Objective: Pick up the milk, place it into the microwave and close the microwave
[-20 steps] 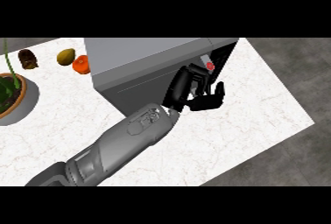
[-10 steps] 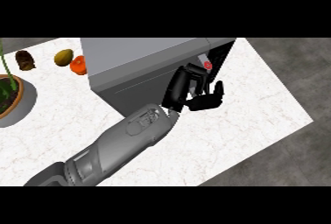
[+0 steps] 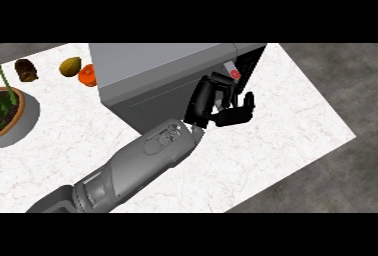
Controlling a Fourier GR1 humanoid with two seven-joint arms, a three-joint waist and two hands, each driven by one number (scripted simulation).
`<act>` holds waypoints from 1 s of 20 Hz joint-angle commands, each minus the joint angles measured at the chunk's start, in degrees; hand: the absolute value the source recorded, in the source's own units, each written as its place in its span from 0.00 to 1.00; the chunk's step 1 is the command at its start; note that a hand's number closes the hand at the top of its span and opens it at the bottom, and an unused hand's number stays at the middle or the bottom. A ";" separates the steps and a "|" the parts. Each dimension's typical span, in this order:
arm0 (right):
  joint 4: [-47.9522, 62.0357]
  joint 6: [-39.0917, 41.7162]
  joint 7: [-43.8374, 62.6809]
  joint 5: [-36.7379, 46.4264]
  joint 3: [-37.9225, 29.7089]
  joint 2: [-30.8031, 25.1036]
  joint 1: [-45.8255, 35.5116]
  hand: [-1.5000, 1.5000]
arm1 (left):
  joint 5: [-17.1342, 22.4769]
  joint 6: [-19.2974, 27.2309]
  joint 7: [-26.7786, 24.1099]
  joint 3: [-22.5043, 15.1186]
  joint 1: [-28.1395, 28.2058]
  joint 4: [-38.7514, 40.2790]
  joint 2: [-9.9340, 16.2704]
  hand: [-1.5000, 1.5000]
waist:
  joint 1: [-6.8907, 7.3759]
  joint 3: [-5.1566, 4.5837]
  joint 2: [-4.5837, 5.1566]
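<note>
The grey microwave [image 3: 166, 65] stands at the back of the white counter [image 3: 280, 130], with its dark opening at its right end. The milk [image 3: 232, 70], a small white carton with a red cap, shows in that opening. My right hand [image 3: 221, 107] is at the mouth of the opening, just below the milk. Its fingers point up beside the carton and are relaxed, not curled round it. Whether the fingertips touch the milk is unclear. My left hand does not show.
A potted plant [image 3: 9, 112] stands at the left edge. A brown item [image 3: 26, 70], a greenish fruit [image 3: 70, 65] and an orange [image 3: 88, 75] lie left of the microwave. The counter's edge runs diagonally at the right above dark floor [image 3: 339, 90].
</note>
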 commanded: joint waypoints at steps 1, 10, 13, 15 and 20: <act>0.56 0.00 0.58 -1.41 -0.65 -0.51 -0.17 0.00 | 2.53 6.23 1.14 5.97 -2.99 5.56 -2.98 1.00 | 1.40 -0.03 0.32; 0.51 -1.22 1.07 -3.15 -4.58 -2.34 0.42 0.00 | 5.61 4.69 1.99 5.98 -3.40 10.37 -1.28 1.00 | 4.35 -0.11 0.36; 0.35 -1.67 1.20 -3.78 -6.09 -3.11 0.40 0.00 | 6.08 3.12 1.57 4.23 -2.26 11.94 0.39 1.00 | 6.04 -0.15 0.42; 0.17 -1.92 1.60 -4.45 -7.05 -3.46 1.32 0.00 | 6.69 1.74 1.39 3.28 -1.72 12.74 0.80 1.00 | 6.25 -0.17 0.24; -0.65 -2.28 1.91 -5.42 -8.20 -3.96 1.62 0.00 | 7.56 -1.34 0.87 1.68 -2.39 13.92 3.03 0.00 | 8.27 -0.24 0.74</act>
